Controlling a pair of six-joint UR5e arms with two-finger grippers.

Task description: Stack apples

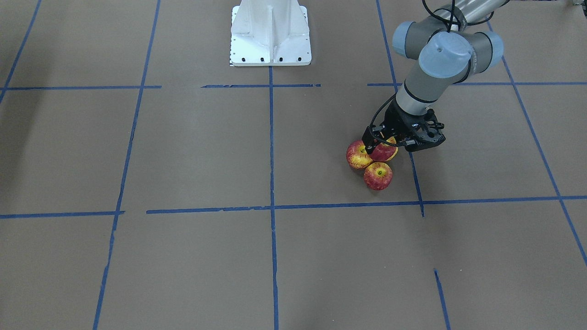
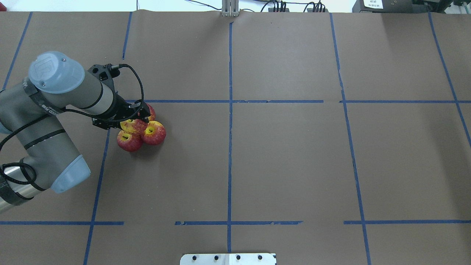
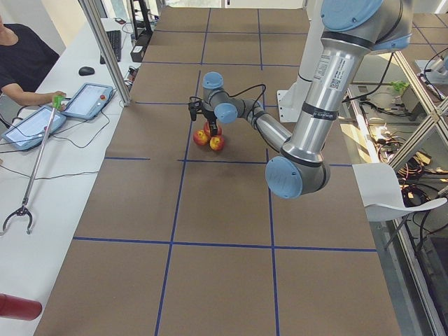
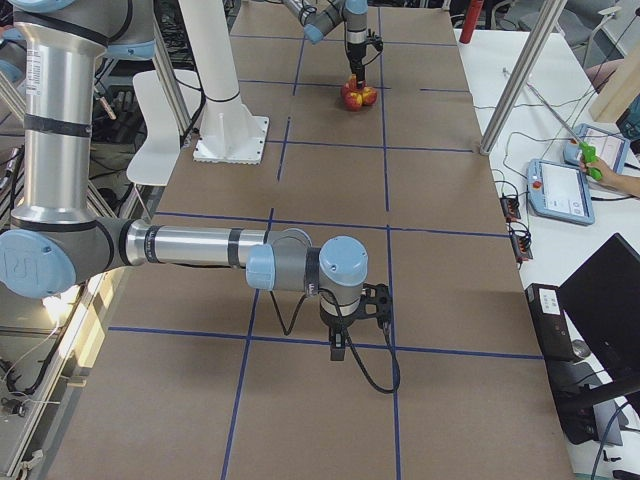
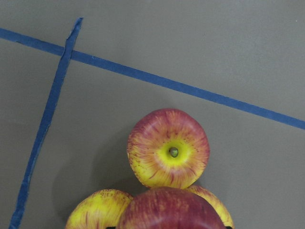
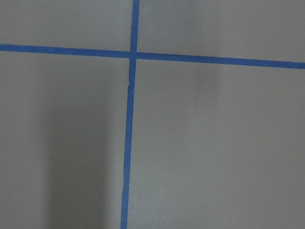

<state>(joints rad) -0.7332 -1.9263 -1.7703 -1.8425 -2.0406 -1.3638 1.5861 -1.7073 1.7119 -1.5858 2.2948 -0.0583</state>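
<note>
Top apple atop three apples — left end effector clamped on it; right end effector — open.

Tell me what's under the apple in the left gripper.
Three apples clustered on the table. The top apple covers where they meet; whether it rests on them cannot be seen.

Glossy, smooth-skinned apples lie on matt brown paper marked with blue tape.

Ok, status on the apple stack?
Left gripper shut on top apple, over three base apples. Right gripper far off, open. No obstruction seen near stack.
</note>
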